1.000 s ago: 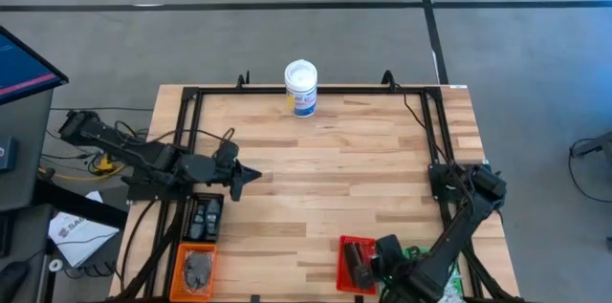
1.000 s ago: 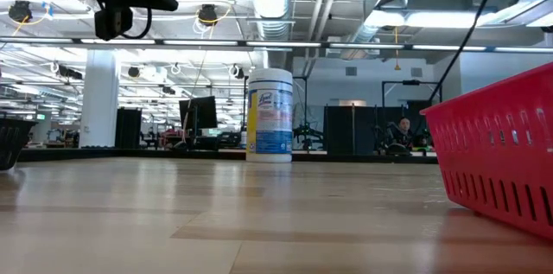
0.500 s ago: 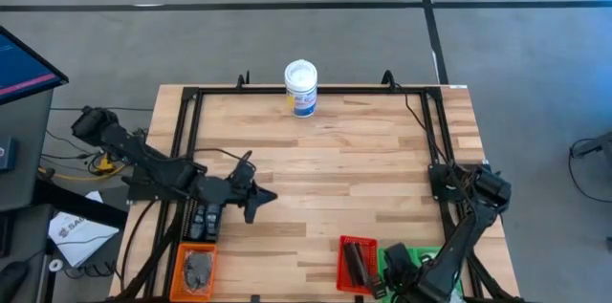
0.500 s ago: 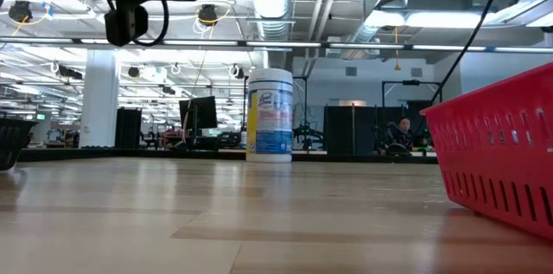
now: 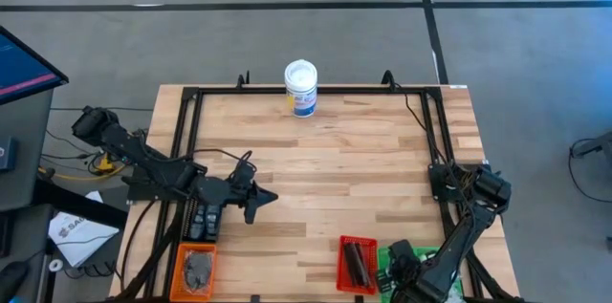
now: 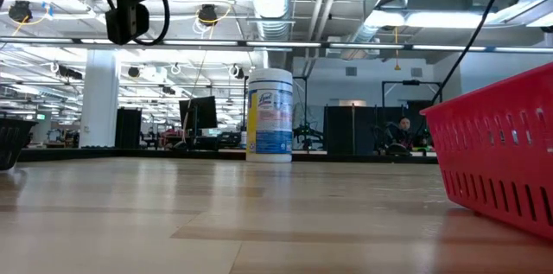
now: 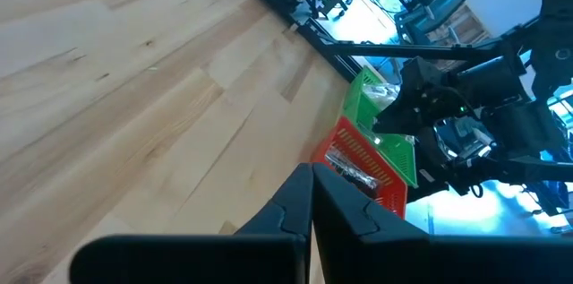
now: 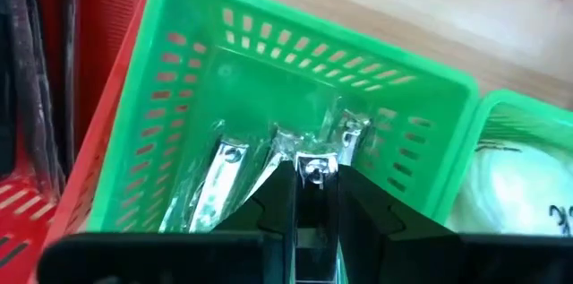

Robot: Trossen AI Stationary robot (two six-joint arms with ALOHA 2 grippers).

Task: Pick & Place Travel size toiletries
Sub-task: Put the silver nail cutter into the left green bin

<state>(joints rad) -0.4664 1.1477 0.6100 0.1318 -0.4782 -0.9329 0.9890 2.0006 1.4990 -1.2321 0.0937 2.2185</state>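
Note:
My right gripper (image 8: 313, 185) points down into a green tray (image 8: 192, 47) at the table's near right and is shut on a small clear packet with a silvery clipper (image 8: 313, 168). Two or three like packets (image 8: 224, 172) lie on the tray's floor. In the high view the right gripper (image 5: 396, 263) stands over that green tray (image 5: 421, 257). The red tray (image 5: 357, 265) beside it holds dark sticks. My left gripper (image 5: 264, 196) is shut with nothing in it, above the table's left half. My right gripper pinches the clear packet's upper end (image 8: 313, 168) between its two fingers, coming from above and pointing down. The fingers hide the rest of the packet. Whether it rests on the other packets, I cannot tell.
A white tub with a blue label (image 5: 300, 88) stands at the far edge. An orange tray (image 5: 196, 270) with silvery items sits at the near left, dark items (image 5: 203, 217) beyond it. A second green tray (image 8: 528, 190) with white contents adjoins the first. A black frame (image 5: 316, 91) borders the table.
My left gripper has moved toward the table's right and near edges, sunk a little and tipped downward, then kept still. My right gripper has gone down from beside the red tray into the green tray, still shut on its packet.

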